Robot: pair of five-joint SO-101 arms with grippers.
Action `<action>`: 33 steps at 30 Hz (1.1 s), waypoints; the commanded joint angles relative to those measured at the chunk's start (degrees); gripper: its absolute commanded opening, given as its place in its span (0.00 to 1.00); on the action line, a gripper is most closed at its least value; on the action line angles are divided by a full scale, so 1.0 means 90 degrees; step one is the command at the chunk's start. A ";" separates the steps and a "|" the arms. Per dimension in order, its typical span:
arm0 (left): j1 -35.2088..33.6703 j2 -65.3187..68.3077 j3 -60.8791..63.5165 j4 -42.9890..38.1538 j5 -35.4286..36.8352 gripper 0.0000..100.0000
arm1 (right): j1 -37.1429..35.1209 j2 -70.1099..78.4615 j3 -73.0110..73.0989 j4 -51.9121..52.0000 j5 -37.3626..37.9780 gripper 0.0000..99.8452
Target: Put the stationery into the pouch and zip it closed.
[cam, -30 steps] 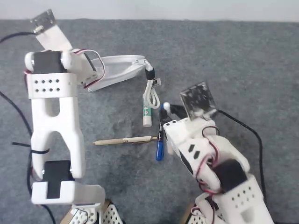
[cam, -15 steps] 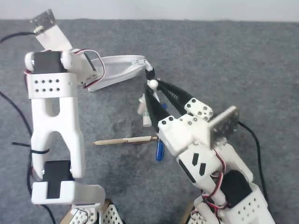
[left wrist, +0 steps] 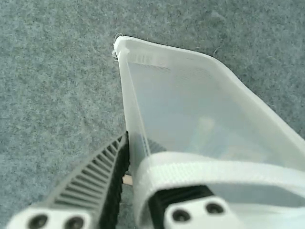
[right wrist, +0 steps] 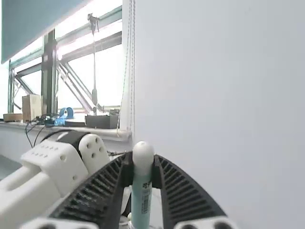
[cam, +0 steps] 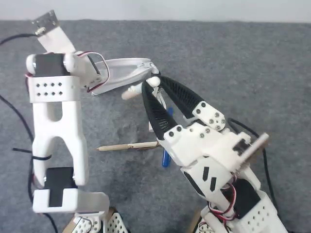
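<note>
- Jaws of the right gripper (right wrist: 142, 161) are clenched on a white-capped stick (right wrist: 142, 195). Its rounded cap pokes out just past the black ribbed fingertips (right wrist: 164, 174).
- Seen from the high view, the right arm holds the stick off the grey worktop (cam: 243, 63). The cap sits near the closest corner of the pouch (cam: 124, 70).
- Jaws of the left gripper (left wrist: 143, 191) grasp the pouch by the white band along its mouth, one jaw outside the wall and the other behind the band.
- The pouch, white and translucent, lies at the far side of the worktop. It stretches from the left gripper toward the right arm's jaws.
- Dim shapes show through the pouch's wall in the left wrist view, too blurred to name.
- A blue pen (cam: 165, 156) lies on the worktop under the right arm, which hides part of its length.
- A wooden pencil (cam: 127, 145) lies crosswise between the two arms, with one end reaching the pen.
- A white looped cord (cam: 162, 99) shows between the right gripper's black fingers, close to the pouch's corner.
</note>
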 commanded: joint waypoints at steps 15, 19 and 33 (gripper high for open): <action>0.0000 -0.0117 -0.0005 -0.0117 0.0078 0.01 | 0.0005 0.0835 -0.0039 -0.1578 -0.0010 0.01; -0.0029 -0.0117 -0.0005 -0.0107 0.0078 0.01 | 0.0259 0.1480 -0.0029 -0.2359 0.0156 0.01; -0.0029 -0.0117 -0.0005 -0.0117 0.0078 0.01 | 0.0366 0.2867 0.0205 -0.2808 0.1319 0.01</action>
